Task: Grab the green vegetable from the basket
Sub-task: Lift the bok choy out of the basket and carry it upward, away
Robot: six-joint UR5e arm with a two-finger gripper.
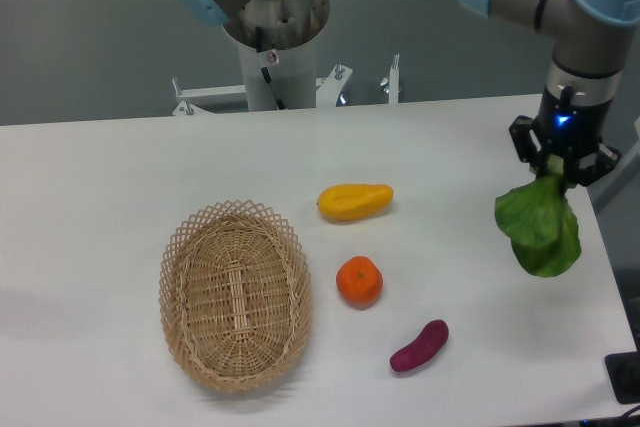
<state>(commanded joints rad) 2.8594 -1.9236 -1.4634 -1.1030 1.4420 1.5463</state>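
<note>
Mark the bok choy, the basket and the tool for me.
bok choy (540, 230), fixed camera, leaf middle
basket (176, 247), fixed camera, left lattice rim
tool (560, 171), fixed camera, between fingertips

no text can be read; a small label on the robot base column (272, 55) is too blurred.

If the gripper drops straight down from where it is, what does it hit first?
Probably bare table near the right edge. The gripper points down, shut on the green vegetable, whose hanging leaves would touch first. Depth is unclear, so it may be past the edge.
</note>
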